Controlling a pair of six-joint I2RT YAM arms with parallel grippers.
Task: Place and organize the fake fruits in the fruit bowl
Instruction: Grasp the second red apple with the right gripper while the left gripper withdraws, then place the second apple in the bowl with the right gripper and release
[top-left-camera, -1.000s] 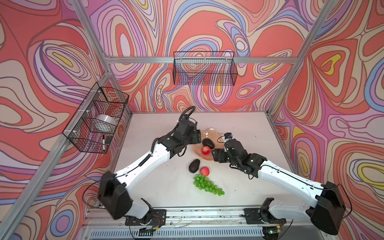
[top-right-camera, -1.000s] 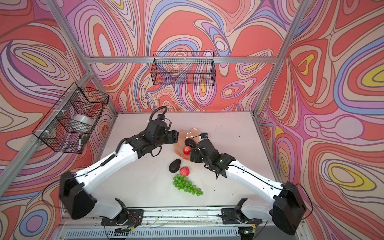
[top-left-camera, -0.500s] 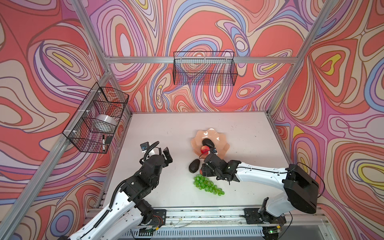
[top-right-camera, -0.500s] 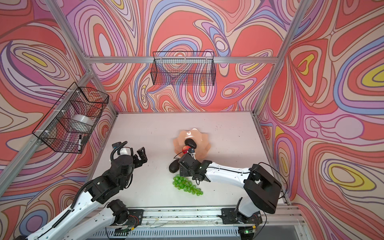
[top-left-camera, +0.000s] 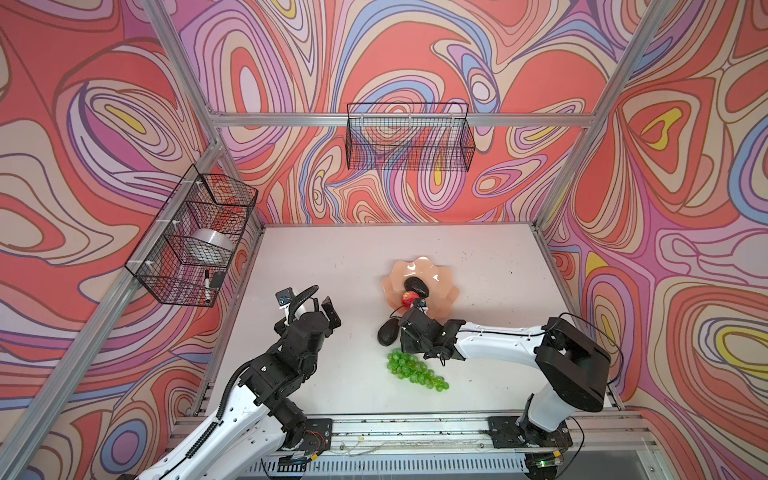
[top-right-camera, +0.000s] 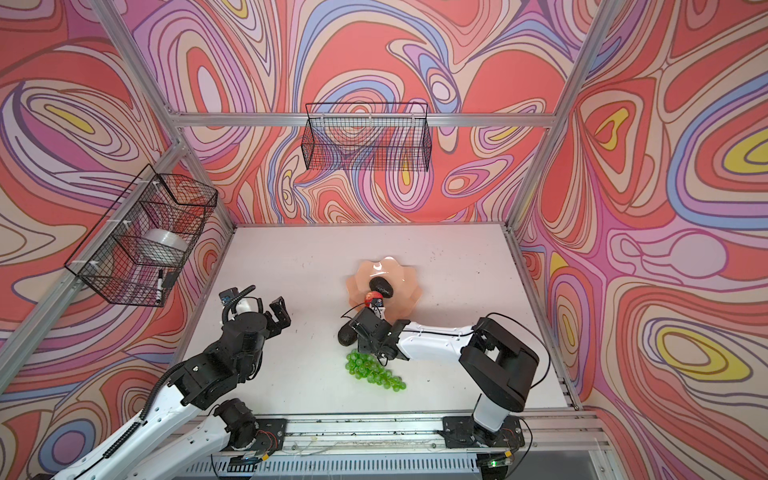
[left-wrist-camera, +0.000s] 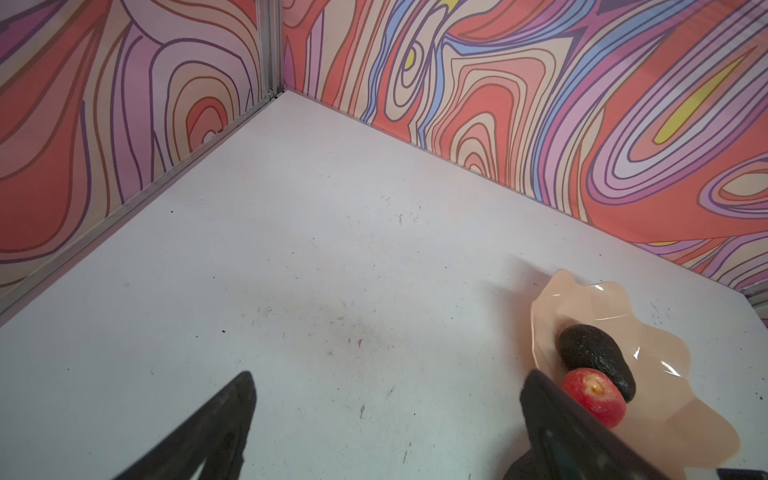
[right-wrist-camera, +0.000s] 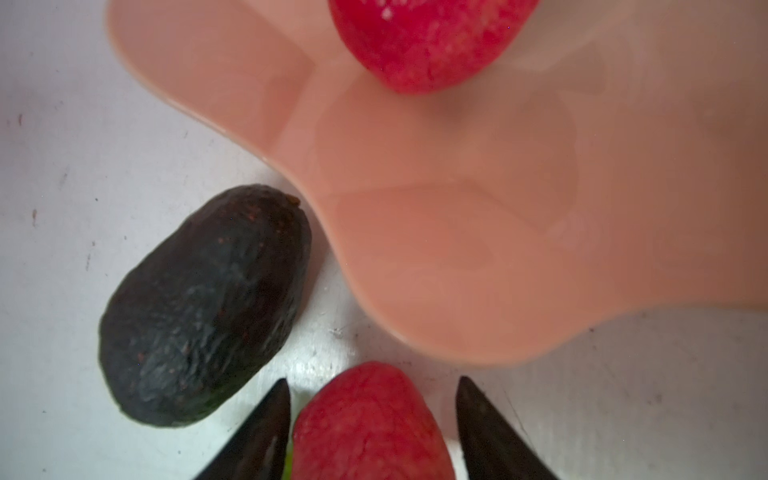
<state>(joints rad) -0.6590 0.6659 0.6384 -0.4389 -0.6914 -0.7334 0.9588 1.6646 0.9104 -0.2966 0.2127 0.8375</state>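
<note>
Pebbly red apple (right-wrist-camera: 370, 419) sits between right jaws, grip unclear; left jaws gape wide.

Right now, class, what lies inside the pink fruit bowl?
One dark avocado and one red apple, side by side. The right arm hides part of the bowl's near rim.

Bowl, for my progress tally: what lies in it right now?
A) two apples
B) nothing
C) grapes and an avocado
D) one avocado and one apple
D: in a top view the bowl holds one avocado and one apple; the grapes, the other avocado and the other apple are outside it.
</note>
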